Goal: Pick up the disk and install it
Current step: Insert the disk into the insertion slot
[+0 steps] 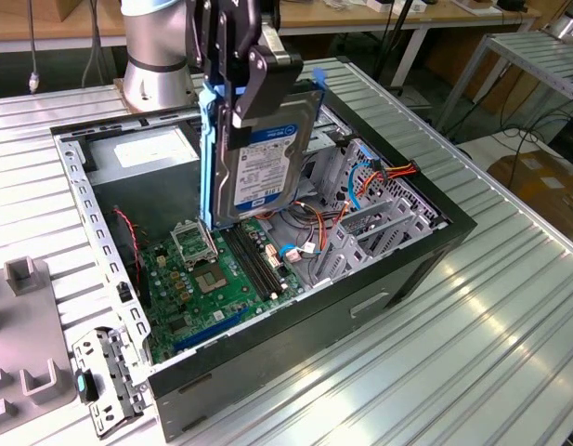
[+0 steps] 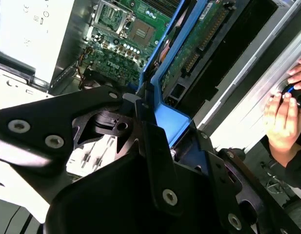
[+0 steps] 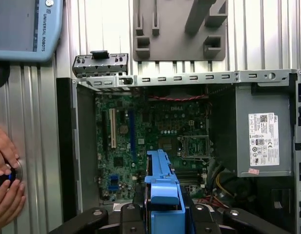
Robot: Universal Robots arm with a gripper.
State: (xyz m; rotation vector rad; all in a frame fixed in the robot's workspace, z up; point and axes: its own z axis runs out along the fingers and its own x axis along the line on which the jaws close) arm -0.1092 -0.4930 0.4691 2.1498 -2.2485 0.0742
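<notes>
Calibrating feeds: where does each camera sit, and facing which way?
Exterior view: off the arm, looking down at the case; arm, gripper holding the disk.
First wrist view: wrist-mounted, looking down onto the motherboard; gripper.
Second wrist view: wrist-mounted, looking along the disk; gripper.
Both wrist views share a person's hand.

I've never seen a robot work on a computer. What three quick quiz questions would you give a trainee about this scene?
1. True or false: the disk lies flat on the green motherboard.
2. What grips the disk? A) a magnet B) the gripper C) nothing
3. Fill in: the disk hangs on edge over the open computer ____.

Key: 1 false, it is held above the motherboard. 2 B. 3 case.
</notes>
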